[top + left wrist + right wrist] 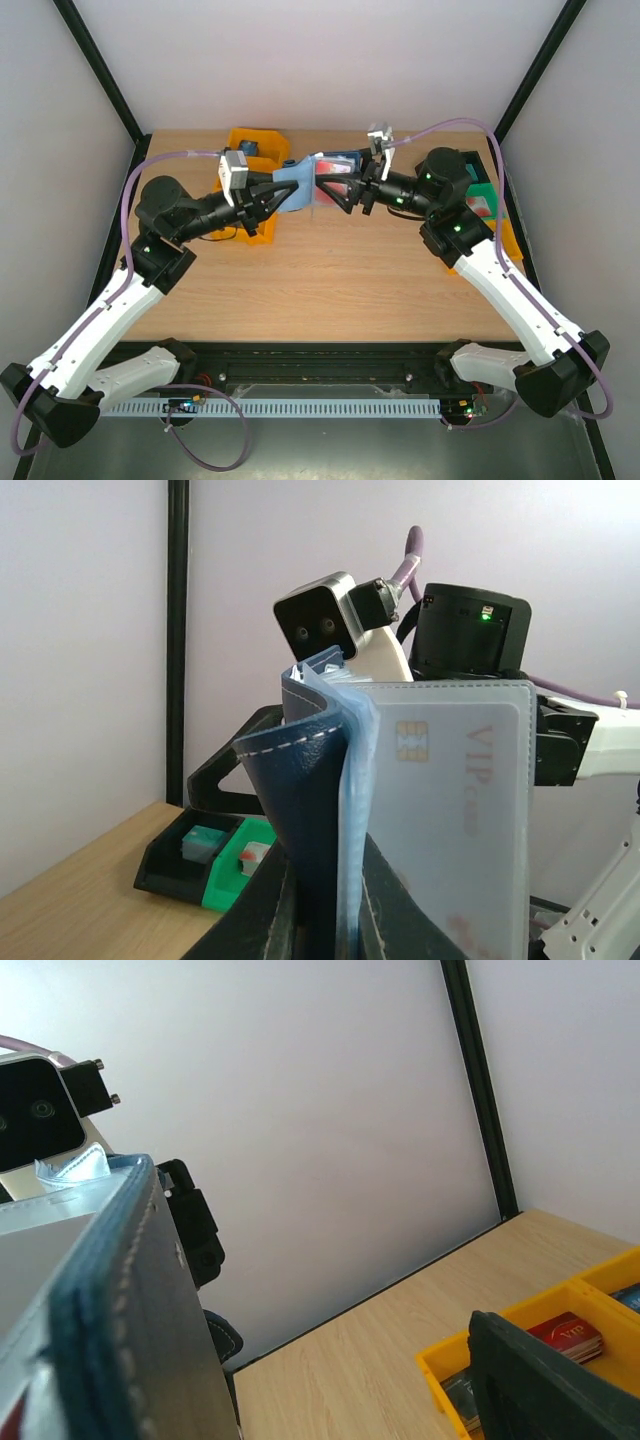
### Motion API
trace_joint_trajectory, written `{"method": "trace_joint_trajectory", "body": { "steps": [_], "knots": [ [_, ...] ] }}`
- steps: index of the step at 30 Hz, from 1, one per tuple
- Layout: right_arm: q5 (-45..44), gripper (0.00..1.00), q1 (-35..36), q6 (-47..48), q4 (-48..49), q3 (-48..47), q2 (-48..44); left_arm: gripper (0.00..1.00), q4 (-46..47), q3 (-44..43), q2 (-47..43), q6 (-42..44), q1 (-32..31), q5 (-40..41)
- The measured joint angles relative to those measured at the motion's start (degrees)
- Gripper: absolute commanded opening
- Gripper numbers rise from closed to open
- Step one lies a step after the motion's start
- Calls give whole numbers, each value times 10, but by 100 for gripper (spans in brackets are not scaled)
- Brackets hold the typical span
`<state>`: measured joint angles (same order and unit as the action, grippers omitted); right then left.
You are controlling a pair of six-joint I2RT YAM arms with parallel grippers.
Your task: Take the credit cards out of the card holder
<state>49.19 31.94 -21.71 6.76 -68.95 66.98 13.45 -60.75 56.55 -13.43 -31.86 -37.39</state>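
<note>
The navy card holder (305, 780) stands upright with my left gripper (335, 890) shut on its lower edge. It hangs open, and a clear sleeve page holds a pale credit card (450, 810) with a chip and red "VIP" lettering. From above, the card holder (300, 188) is held over the back middle of the table, and a red card (336, 170) shows in its far pages. My right gripper (340, 192) faces it from the right and is open. In the right wrist view the card holder (100, 1310) fills the left, well apart from the one finger (525, 1380) that shows.
A yellow compartment bin (256, 146) sits behind my left gripper; in the right wrist view the bin (440, 1368) holds a red card (565, 1333) and a dark one. A black and green tray (486, 200) with small items stands at the right edge.
</note>
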Motion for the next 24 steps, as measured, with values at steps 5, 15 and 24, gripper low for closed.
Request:
{"method": "trace_joint_trajectory", "body": {
  "steps": [5, 15, 24],
  "knots": [
    [-16, 61, 6, -2, 0, 0, 1, 2, 4, 1, 0, -4, 0, -8],
    [-10, 5, 18, -29, 13, -3, 13, 37, 12, 15, 0, -27, 0, 23],
    [-171, 2, 35, 8, -155, -93, 60, 83, -3, 44, -3, 0, 0, 105]
  ]
}}
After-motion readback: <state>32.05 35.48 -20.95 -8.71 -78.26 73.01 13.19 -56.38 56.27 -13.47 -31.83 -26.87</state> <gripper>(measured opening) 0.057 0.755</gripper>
